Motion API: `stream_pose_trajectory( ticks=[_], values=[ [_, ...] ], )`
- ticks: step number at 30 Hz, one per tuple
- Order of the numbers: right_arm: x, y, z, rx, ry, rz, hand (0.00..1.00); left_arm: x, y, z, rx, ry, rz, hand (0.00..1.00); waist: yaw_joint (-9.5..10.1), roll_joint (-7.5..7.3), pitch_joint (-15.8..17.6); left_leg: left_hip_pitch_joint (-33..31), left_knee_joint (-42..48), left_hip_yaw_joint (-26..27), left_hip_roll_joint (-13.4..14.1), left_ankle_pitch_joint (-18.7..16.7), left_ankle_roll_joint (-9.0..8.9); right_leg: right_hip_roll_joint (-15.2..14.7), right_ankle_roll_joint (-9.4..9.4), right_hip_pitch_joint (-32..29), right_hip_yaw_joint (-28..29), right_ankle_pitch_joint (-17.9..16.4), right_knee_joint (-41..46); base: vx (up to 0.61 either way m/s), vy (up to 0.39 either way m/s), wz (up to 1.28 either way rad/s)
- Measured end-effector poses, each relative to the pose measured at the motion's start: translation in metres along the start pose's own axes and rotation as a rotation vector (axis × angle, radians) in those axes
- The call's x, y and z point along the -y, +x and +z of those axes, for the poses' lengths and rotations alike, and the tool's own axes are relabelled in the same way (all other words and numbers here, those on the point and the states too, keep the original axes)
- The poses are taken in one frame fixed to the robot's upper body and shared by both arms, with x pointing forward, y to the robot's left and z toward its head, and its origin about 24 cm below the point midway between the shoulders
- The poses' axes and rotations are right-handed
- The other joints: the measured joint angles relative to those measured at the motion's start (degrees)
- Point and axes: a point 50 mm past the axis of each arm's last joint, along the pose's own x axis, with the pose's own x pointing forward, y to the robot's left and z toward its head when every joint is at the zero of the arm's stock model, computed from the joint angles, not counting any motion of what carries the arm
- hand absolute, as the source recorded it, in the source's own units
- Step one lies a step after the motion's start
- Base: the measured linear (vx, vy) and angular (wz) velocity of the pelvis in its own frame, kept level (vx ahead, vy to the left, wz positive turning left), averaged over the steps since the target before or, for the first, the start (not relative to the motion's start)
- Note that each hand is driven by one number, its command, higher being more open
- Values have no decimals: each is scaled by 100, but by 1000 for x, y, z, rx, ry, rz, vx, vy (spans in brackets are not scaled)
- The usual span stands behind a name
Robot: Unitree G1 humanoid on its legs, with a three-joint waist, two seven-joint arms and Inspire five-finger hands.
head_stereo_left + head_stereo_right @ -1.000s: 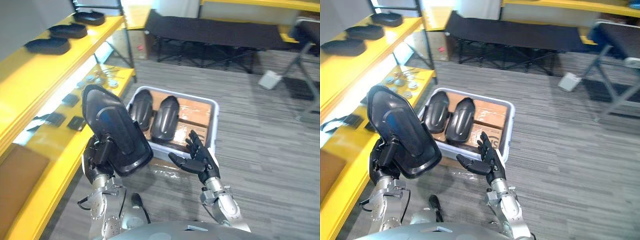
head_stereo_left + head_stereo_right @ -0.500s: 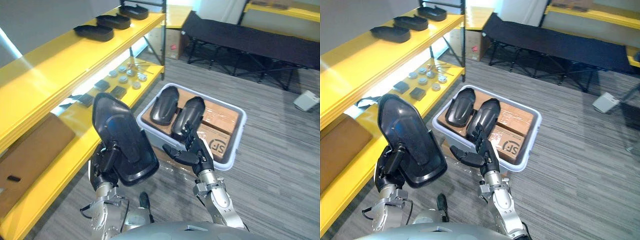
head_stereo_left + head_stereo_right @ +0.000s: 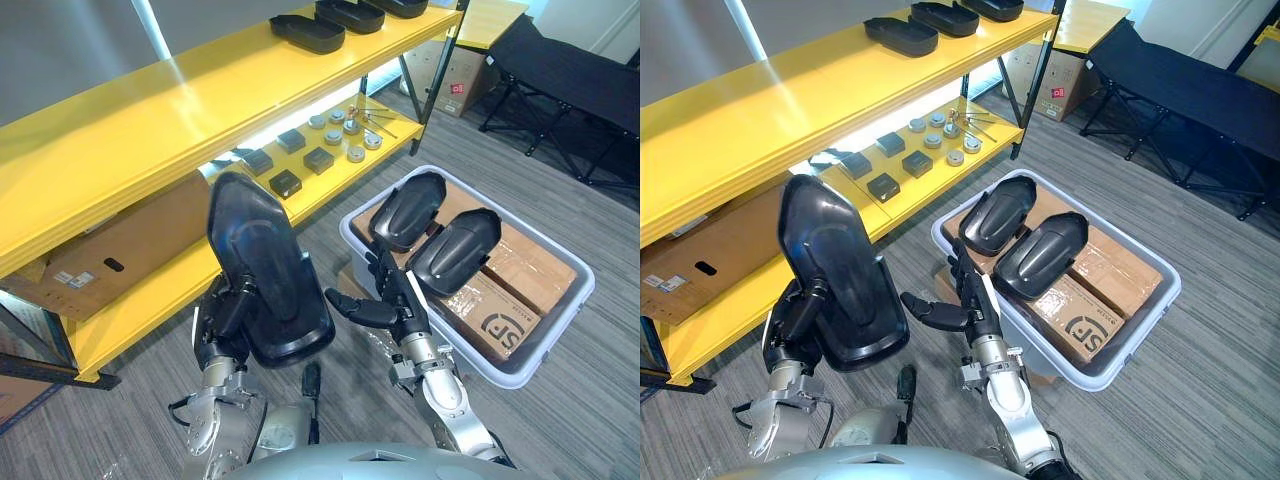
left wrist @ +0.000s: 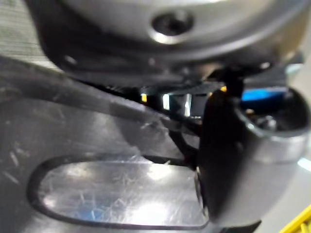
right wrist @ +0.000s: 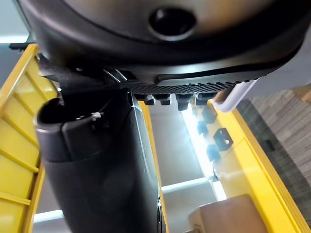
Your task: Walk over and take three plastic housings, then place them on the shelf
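My left hand [image 3: 216,328] is shut on a large black plastic housing [image 3: 266,276], held upright in front of me; up close its scratched surface [image 4: 73,136] lies against the thumb [image 4: 238,160]. My right hand [image 3: 386,300] floats open and empty beside it, over the near corner of a grey bin [image 3: 520,365]. Two more black housings [image 3: 408,208] [image 3: 456,250] lie in the bin on cardboard boxes. On the left, the top board of the yellow shelf [image 3: 150,120] carries three black housings [image 3: 900,35] [image 3: 945,17] [image 3: 990,8] at its far end.
The lower shelf board holds small dark blocks and round metal parts [image 3: 320,150] and a flat cardboard box [image 3: 110,262]. A black folding cot [image 3: 590,70] and a cardboard box [image 3: 455,75] stand at the back right. Grey carpet floor lies between shelf and bin.
The whole view has swung towards the shelf, which now lies closer and more across the picture. Both hands keep their finger spread, the left still holding the housing.
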Motion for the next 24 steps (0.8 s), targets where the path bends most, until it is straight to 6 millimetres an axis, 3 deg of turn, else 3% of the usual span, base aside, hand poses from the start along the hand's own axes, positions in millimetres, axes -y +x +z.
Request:
stream_pose_trajectory(
  ticks=[6,7,9,10,12,14,15,20,22,23,24],
  values=[
    [7,-10,-7,-36,6,-15,100,-5,-5,-5,-48,37,-30,0,-13,-28,36,11,7,126,-3,-20,5,-7,6,4,0,-3,24,-9,1,2],
    [10,-11,-7,-39,5,-24,100,-5,-4,-4,-49,40,-36,0,-97,2,57,-90,54,311,15,-121,-9,-3,10,-32,-116,-1,47,-28,12,45],
    [16,-11,-6,-32,-3,-46,100,-2,2,-6,-52,42,-58,0,-166,27,115,-369,375,562,29,-529,-17,-78,7,-118,-330,3,114,-31,32,59],
    [21,-10,-5,-23,-3,-73,100,1,10,-8,-53,49,-79,0,-145,-91,308,-516,739,922,56,-840,95,-294,-29,-154,-475,-28,154,-48,78,44],
    [26,-10,-3,-15,-8,-107,100,-3,14,-10,-65,64,-71,0,-131,-2,381,-722,1722,1310,207,-1029,290,-473,2,-205,-551,-234,442,-4,95,34],
    [27,-9,-2,2,-2,-134,100,-10,13,-13,-76,65,-42,0,-171,-52,427,-723,1908,1279,120,-1175,269,-727,125,-331,-451,-452,983,74,76,24],
    [26,-4,2,30,3,-133,100,-10,14,-11,-66,45,-34,0,-119,-101,561,-817,2176,1333,102,-1282,375,-835,173,-418,-323,-483,1202,70,95,-3],
    [20,17,22,140,6,-91,100,-14,12,-5,-31,39,6,0,173,19,800,-1125,3907,1351,395,-2526,493,-900,404,-76,-171,-696,1451,76,177,-12],
    [11,24,29,185,30,-86,100,-17,15,7,22,37,25,0,258,-38,775,-1116,4248,1257,280,-2930,525,-934,304,119,-171,-801,1514,131,203,16],
    [10,25,30,193,36,-88,100,-17,15,11,41,37,28,0,259,-85,753,-1113,4224,1234,184,-2953,552,-997,216,92,-125,-765,1592,141,177,42],
    [8,27,33,203,44,-88,100,-14,17,18,72,31,22,0,242,-96,748,-1039,4064,1097,-2,-2960,634,-1118,-171,-210,174,-527,2140,130,184,75]
  ],
)
